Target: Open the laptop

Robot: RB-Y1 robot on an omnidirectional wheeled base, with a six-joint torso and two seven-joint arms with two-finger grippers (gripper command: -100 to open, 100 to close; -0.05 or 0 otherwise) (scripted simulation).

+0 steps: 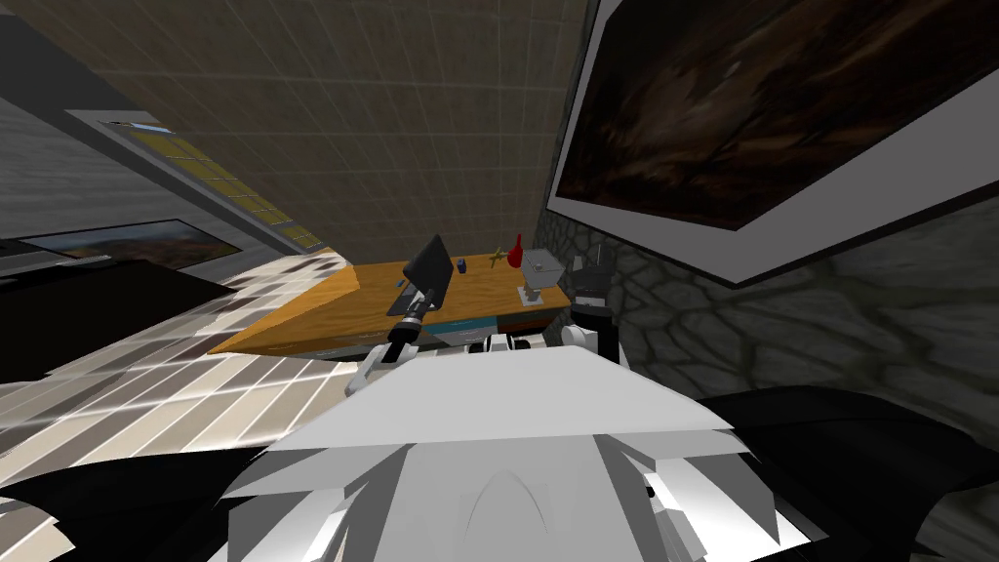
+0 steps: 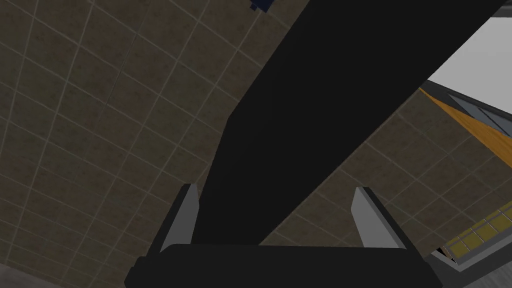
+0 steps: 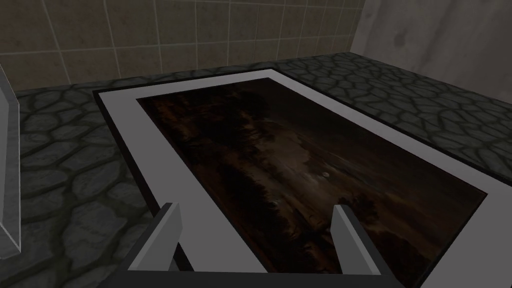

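Observation:
A dark laptop (image 1: 429,273) stands on the orange wooden desk (image 1: 322,312) with its lid raised at an angle. My left gripper (image 1: 421,296) is at the lid's near edge. In the left wrist view the black lid (image 2: 310,110) runs up between my open fingers (image 2: 186,215), close to one and apart from the other. My right gripper (image 1: 591,265) is held up near the stone wall, and its fingers (image 3: 167,232) stand open with nothing between them.
On the desk behind the laptop are a small blue object (image 1: 460,264), a red vase-like thing (image 1: 516,250), a yellow-green object (image 1: 498,257) and a grey lamp-like stand (image 1: 537,273). A stone wall (image 1: 780,322) with a large framed picture rises on the right.

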